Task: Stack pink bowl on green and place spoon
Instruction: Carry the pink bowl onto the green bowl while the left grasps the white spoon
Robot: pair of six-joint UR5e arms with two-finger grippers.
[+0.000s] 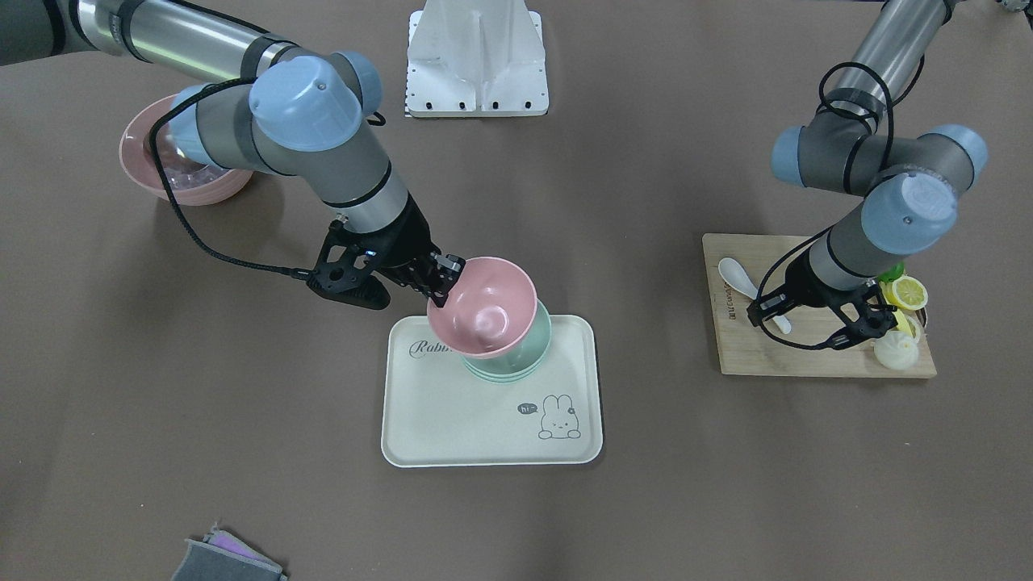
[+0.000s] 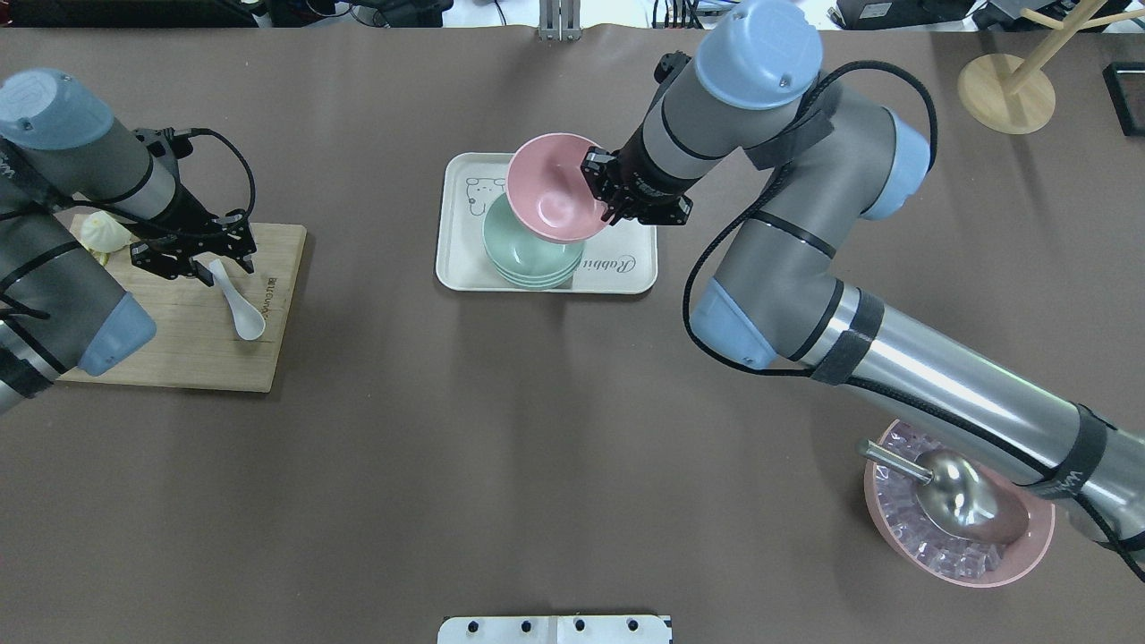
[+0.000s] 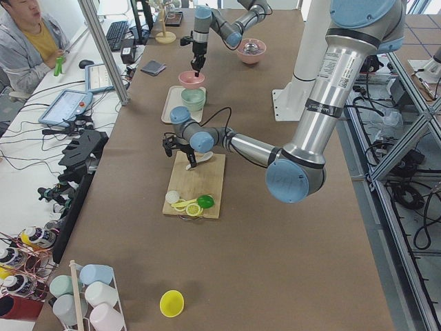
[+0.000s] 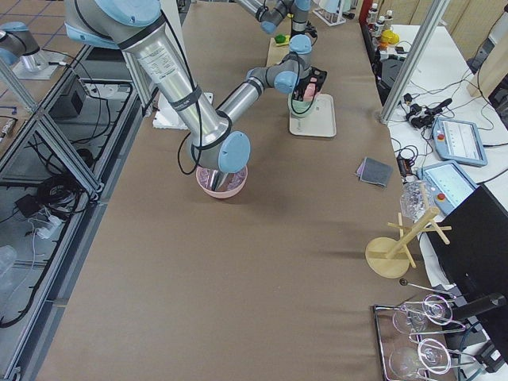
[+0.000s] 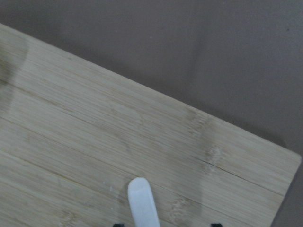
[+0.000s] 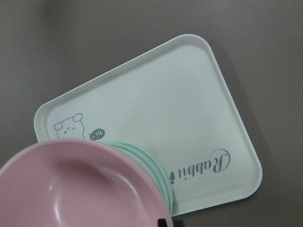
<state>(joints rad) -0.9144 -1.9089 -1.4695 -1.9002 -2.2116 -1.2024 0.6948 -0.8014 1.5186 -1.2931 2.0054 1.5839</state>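
Observation:
The pink bowl (image 1: 484, 307) is tilted over the green bowl (image 1: 524, 359), which stands on the pale tray (image 1: 452, 420). My right gripper (image 1: 440, 282) is shut on the pink bowl's rim; whether the two bowls touch I cannot tell. Overhead, the pink bowl (image 2: 550, 192) overlaps the green bowl (image 2: 523, 259). The white spoon (image 2: 241, 313) lies on the wooden board (image 2: 179, 358). My left gripper (image 2: 215, 266) is open, low over the spoon's handle. The left wrist view shows the handle tip (image 5: 142, 203) between the fingertips.
A bun (image 1: 897, 351) and lemon slices (image 1: 908, 292) lie on the board beside the left gripper. A larger pink bowl of ice with a metal scoop (image 2: 957, 510) stands under the right arm. A white mount (image 1: 478, 56), a grey pouch (image 1: 226, 561) and a wooden stand (image 2: 1006, 89) are at the table's edges.

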